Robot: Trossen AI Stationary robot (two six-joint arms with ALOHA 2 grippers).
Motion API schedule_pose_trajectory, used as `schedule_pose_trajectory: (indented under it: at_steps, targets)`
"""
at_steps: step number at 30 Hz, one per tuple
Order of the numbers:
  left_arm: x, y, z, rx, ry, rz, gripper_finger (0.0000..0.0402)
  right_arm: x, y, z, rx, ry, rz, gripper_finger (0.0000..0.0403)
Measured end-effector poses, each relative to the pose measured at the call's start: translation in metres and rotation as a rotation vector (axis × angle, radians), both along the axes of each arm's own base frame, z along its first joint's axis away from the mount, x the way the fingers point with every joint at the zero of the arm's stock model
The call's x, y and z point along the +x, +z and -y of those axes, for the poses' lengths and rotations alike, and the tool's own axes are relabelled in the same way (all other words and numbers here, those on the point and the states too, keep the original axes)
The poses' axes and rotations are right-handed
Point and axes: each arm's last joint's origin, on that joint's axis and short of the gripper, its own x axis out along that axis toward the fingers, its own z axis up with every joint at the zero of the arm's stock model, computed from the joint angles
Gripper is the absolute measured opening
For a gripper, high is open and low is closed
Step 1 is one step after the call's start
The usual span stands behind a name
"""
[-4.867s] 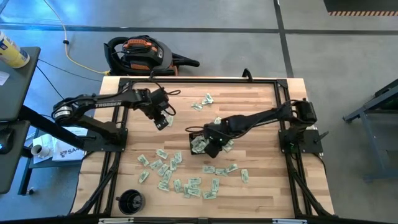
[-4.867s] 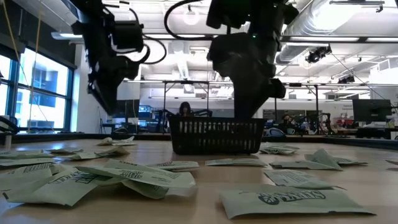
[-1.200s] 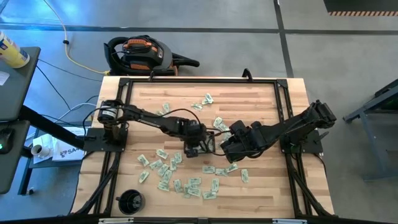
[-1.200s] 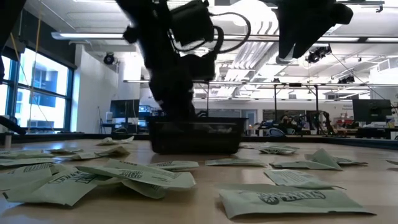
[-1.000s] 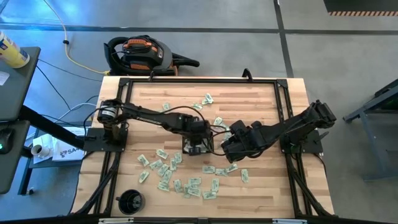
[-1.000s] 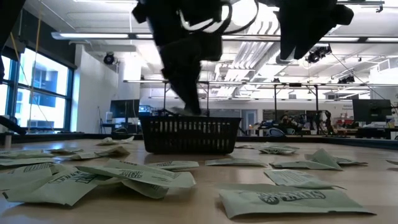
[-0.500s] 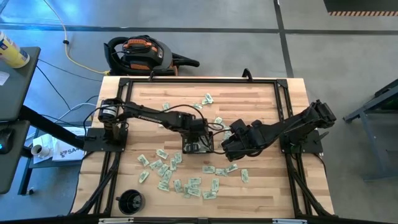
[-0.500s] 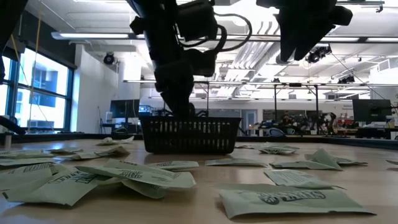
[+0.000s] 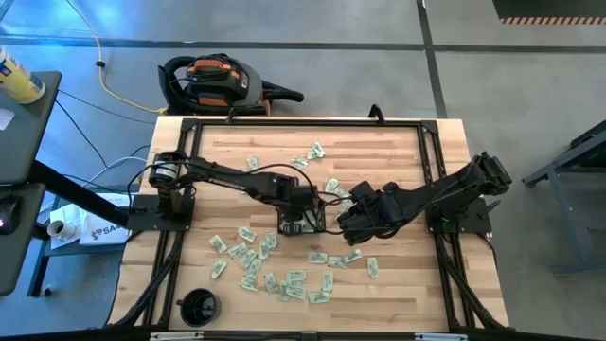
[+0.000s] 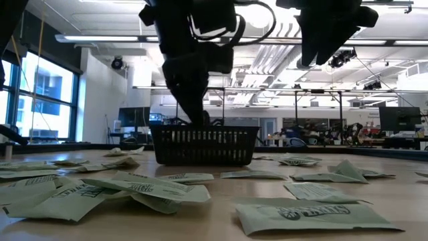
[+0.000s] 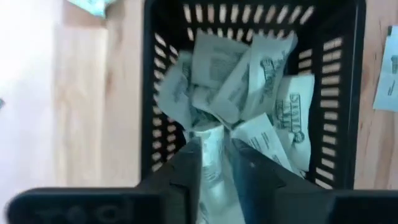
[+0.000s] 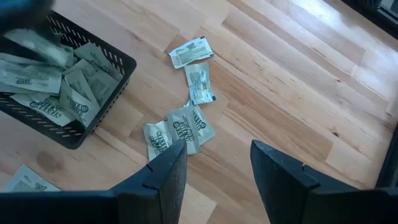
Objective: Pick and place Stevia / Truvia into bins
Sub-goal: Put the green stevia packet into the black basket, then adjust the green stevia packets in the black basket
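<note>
The black mesh tray (image 9: 289, 230) stands mid-table with several pale green Stevia sachets (image 11: 249, 81) piled inside. My left gripper (image 11: 214, 168) reaches down into the tray from above (image 10: 194, 114), opening around one sachet. Many more sachets (image 9: 275, 270) lie flat on the wood toward the near edge. My right gripper (image 12: 217, 180) hangs open just right of the tray (image 9: 352, 223), above a few loose sachets (image 12: 180, 134), with nothing between its fingers. My left gripper has one sachet (image 11: 211, 152) between its two fingers, which come from above and point steeply down into the tray. The sachet runs lengthwise along the fingers. Its lower end reaches the pile in the tray.
A round black cup (image 9: 199, 306) sits at the near left corner. Loose sachets also lie toward the far edge (image 9: 312, 152). Black frame rails (image 9: 185, 189) run along the table's sides. The far left area of the wood is bare.
My left gripper has moved across to the tray and tipped a little steeper. The tray and my right gripper have moved.
</note>
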Motion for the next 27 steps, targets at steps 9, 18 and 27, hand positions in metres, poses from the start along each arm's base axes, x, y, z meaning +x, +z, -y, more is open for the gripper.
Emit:
schedule_pose_trajectory:
  at_steps: [9, 18, 27]
  targets:
    - [-0.006, -0.002, -0.001, 0.032, -0.003, -0.070, 0.0265, 0.000, 0.000, 0.000, 0.004, 0.000, -0.002, 0.0169]
    - [-0.015, -0.003, -0.001, 0.003, 0.064, -0.149, 0.0237, 0.001, 0.000, 0.003, -0.012, 0.007, -0.006, 0.0169]
    - [0.001, 0.040, -0.001, 0.016, 0.071, -0.059, 0.0100, 0.003, 0.000, 0.011, 0.005, -0.012, -0.020, 0.0169]
